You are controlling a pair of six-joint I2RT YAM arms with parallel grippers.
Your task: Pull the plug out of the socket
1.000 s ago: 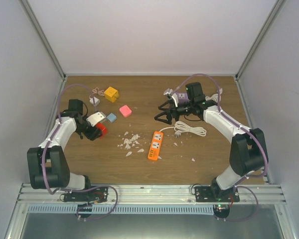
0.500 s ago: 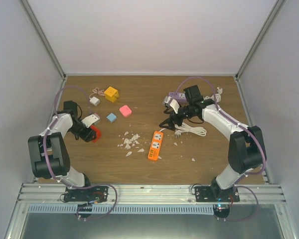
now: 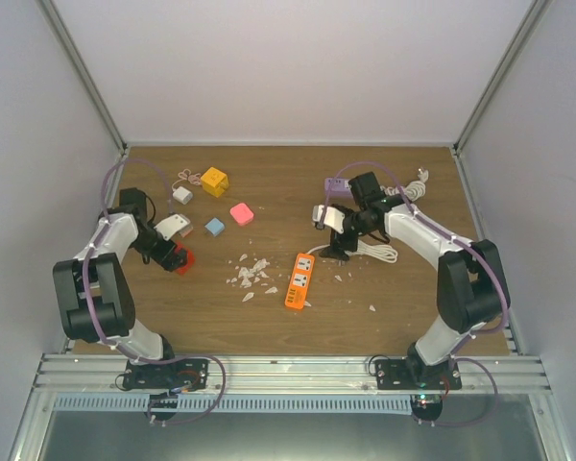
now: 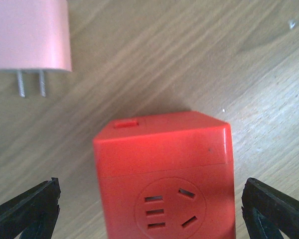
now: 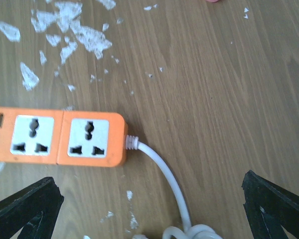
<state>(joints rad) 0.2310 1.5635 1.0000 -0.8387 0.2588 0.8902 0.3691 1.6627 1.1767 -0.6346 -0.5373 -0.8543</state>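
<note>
A red cube socket [image 4: 164,174] with empty slots lies on the wood between the spread fingertips of my left gripper [image 4: 149,211], which is open around it without touching. A pink plug [image 4: 27,35] with two bare prongs lies apart from it, further off to the left. In the top view the left gripper [image 3: 176,255] is at the red socket [image 3: 182,260]. My right gripper [image 3: 338,248] is open and empty over the white cord [image 5: 164,174] of the orange power strip [image 5: 57,137], whose sockets are empty. The right gripper [image 5: 149,211] straddles that cord.
On the table are a yellow cube [image 3: 214,181], a white adapter [image 3: 181,194], a blue block [image 3: 214,227], a pink block [image 3: 241,212], a purple strip [image 3: 338,184] and white scraps [image 3: 252,274]. The coiled cord [image 3: 370,252] lies under the right arm. Grey walls enclose the table.
My right gripper swung from pointing left to pointing down over the cord end of the orange strip. My left gripper shifted slightly left and settled at the red socket.
</note>
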